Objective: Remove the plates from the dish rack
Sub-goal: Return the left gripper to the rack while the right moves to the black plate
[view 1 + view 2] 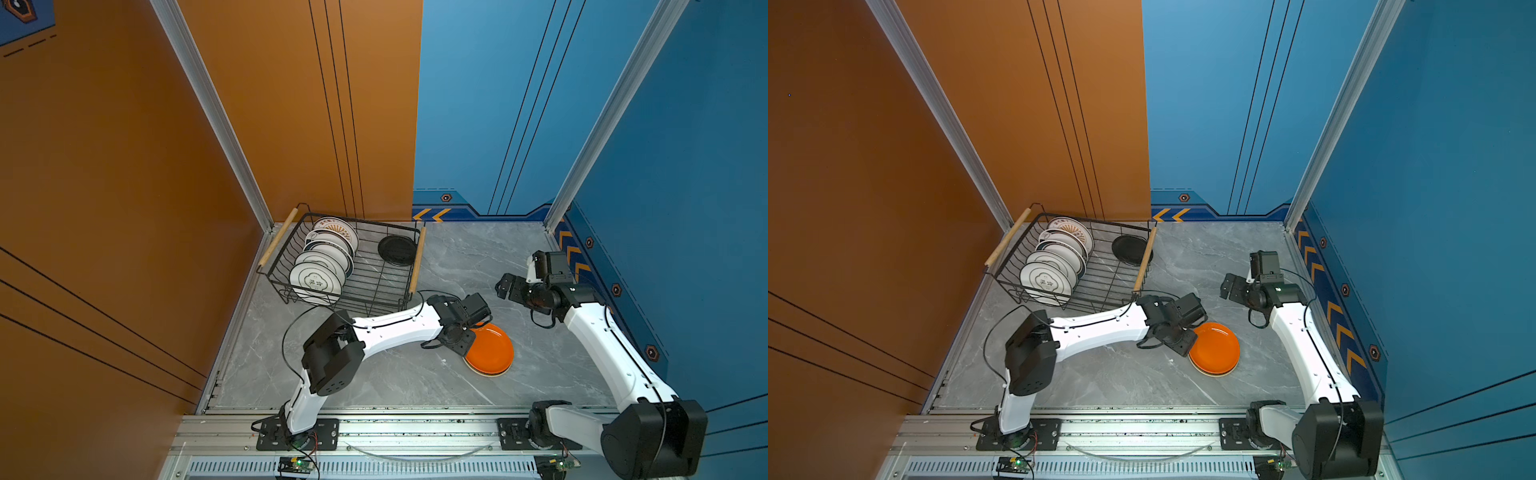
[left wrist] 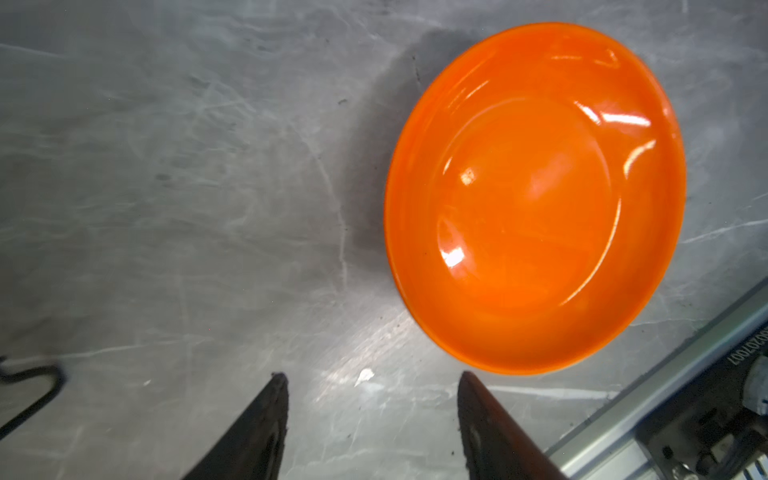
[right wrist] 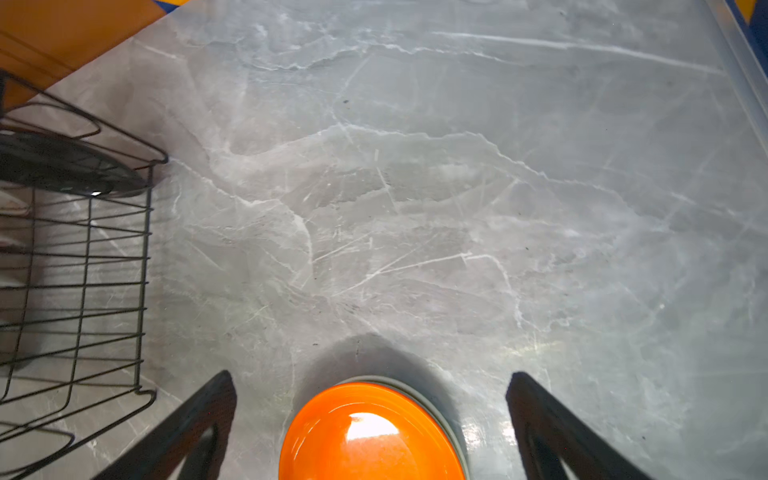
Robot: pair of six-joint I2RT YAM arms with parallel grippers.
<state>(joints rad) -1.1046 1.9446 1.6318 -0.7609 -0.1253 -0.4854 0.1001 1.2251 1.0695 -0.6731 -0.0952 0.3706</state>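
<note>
Sitting left of centre in a top view, the dish rack runs its long axis left to right between wooden handles. White plates stand on edge in its left half, faces toward the lower frame. A black plate rests by the right handle. An orange plate lies flat, face up, atop another plate at lower centre-right. The left gripper beside the orange plate and the right gripper both gape empty.

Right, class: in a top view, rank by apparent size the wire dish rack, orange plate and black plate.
1. Black wire dish rack
2. Round orange plate (nearer the camera, so unsure)
3. Round black plate
</note>
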